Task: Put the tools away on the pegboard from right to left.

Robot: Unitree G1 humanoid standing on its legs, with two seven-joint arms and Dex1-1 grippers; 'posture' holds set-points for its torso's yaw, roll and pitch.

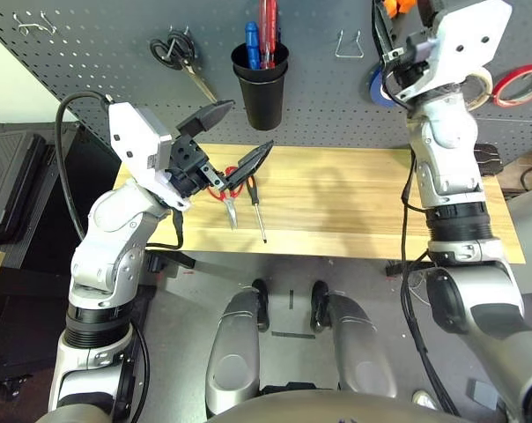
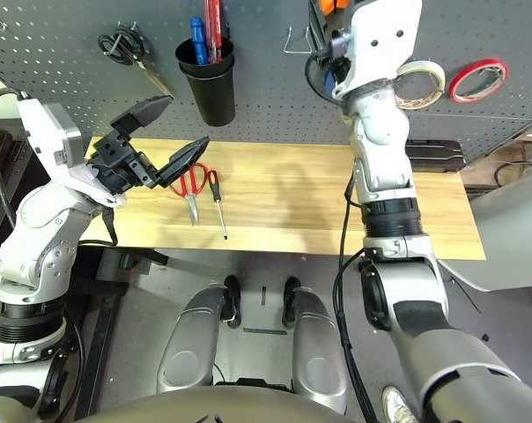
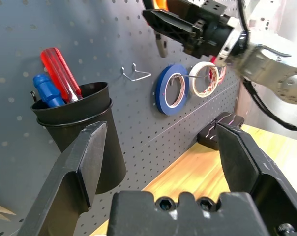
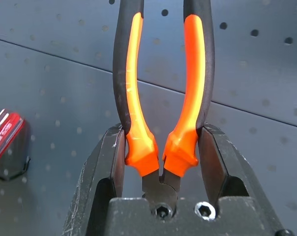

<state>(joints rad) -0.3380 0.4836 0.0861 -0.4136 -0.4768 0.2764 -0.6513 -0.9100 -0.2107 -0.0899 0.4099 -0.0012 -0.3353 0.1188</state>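
Observation:
My right gripper (image 4: 161, 147) is raised against the top of the dark grey pegboard (image 1: 90, 62), shut on the orange-and-black-handled pliers (image 4: 133, 73). A cream tape roll (image 1: 482, 88) hangs on the board just right of that arm. On the wooden table (image 1: 354, 203) lie the red-handled scissors (image 1: 229, 189), and the slim screwdriver (image 1: 257, 207) lies beside them. My left gripper (image 1: 244, 129) hovers above those two, open, with nothing between its fingers.
On the board hang a red tape roll (image 1: 521, 84), a blue tape roll (image 3: 170, 89), black-handled scissors (image 1: 173, 53) and a black cup (image 1: 262, 84) with screwdrivers in it. A bare wire hook (image 1: 348, 46) sits right of the cup. A black block (image 2: 433, 152) rests at the table's back right.

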